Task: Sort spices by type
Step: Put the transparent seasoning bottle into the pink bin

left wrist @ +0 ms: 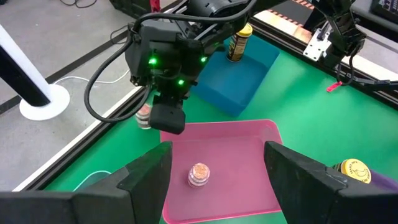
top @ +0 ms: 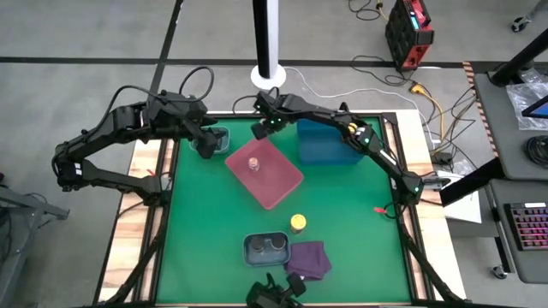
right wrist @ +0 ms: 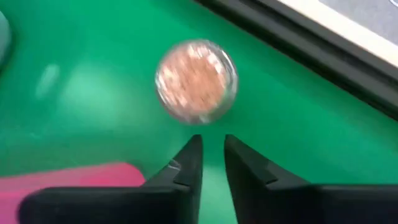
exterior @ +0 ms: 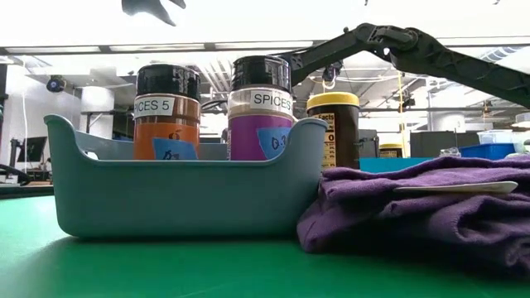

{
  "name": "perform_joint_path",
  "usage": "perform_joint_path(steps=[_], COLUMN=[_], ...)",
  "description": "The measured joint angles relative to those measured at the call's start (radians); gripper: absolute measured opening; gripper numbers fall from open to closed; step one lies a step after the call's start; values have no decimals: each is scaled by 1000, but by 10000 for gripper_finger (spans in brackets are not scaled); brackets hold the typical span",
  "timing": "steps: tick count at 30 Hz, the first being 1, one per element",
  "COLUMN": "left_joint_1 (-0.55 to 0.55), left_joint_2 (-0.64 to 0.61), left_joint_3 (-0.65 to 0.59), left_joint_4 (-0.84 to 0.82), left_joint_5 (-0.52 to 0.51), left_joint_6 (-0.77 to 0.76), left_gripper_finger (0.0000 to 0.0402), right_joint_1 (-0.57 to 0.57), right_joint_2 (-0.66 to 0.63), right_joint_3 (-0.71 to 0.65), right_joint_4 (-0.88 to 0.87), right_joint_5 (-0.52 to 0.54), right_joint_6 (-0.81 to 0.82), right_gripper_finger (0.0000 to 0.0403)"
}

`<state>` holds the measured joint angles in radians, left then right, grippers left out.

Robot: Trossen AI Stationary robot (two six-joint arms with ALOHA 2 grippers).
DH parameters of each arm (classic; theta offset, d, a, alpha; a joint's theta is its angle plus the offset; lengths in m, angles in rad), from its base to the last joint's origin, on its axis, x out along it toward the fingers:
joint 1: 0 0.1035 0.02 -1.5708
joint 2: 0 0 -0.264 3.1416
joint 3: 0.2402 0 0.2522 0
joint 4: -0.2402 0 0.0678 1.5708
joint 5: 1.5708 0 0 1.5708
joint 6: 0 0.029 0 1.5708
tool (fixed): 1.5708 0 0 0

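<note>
A pale pink jar [right wrist: 196,81] stands on the green table near its far edge, beside the pink tray [top: 265,174]. My right gripper [right wrist: 211,152] hovers just next to it, fingers nearly together, holding nothing. A second pink jar [left wrist: 199,174] stands in the pink tray. My left gripper [left wrist: 217,168] is partly open and holds nothing, over the small teal tray [top: 218,137]. One yellow jar [top: 297,223] stands on the table, another [left wrist: 238,42] in the blue tray [top: 325,141]. Two dark-lidded jars [exterior: 166,112] [exterior: 261,108] sit in the grey tray [exterior: 166,190].
A purple cloth [top: 308,259] lies crumpled beside the grey tray at the near edge. The right arm [top: 360,137] stretches across the blue tray toward the far left. A white pole base [top: 268,75] stands beyond the far edge. Bare green mat lies to the right.
</note>
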<state>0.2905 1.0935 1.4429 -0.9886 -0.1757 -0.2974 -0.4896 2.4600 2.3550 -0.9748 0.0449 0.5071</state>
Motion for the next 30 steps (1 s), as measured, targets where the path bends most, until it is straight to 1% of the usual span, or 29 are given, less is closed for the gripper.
perform_joint_path(steps=[3, 7, 9, 13, 18, 22, 26, 30], left_joint_1=[0, 0, 0, 0, 0, 0, 0, 0], left_joint_2=[0, 0, -1, -3, -8, -10, -10, -10], left_joint_3=[0, 0, 0, 0, 1, 1, 1, 2], left_joint_4=[0, 0, 0, 0, 0, 0, 0, 0], left_joint_5=[0, 0, 0, -1, -1, -1, -1, -1], left_joint_6=[0, 0, 0, 0, 0, 0, 0, 0], left_gripper_finger=[238, 238, 238, 238, 238, 238, 238, 238], right_joint_1=[0, -2, -7, -27, -29, -28, -30, -31], right_joint_2=[-7, -40, -67, -92, -81, -68, -66, -66], right_joint_3=[0, 0, 0, 2, 1, 0, 0, -1], right_joint_4=[-50, -96, -64, 85, 220, 223, 217, 210], right_joint_5=[0, 5, 9, 9, 10, 17, 65, 68], right_joint_6=[-10, -13, -12, -4, -51, -49, -49, -44], right_gripper_finger=[32, 12, 11, 23, 68, 120, 176, 222])
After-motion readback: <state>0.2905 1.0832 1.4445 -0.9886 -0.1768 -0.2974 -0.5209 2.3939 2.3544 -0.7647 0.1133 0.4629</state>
